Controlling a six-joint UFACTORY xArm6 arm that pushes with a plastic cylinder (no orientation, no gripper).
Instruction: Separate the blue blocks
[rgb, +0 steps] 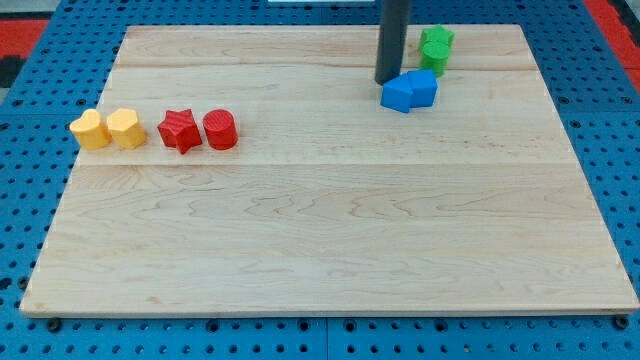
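Two blue blocks (409, 91) seen touching at desk (320, 230) top right, below green blocks (435, 47); my tip (387, 80) placed at their upper-left edge; no claw fitted, nothing held; wedge between pair judged needed.

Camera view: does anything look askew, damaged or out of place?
Nothing stands out. The blocks sit flat on the wooden board in tidy pairs: yellow, red, green, and the blue blocks touching, with my tip just at their upper left.
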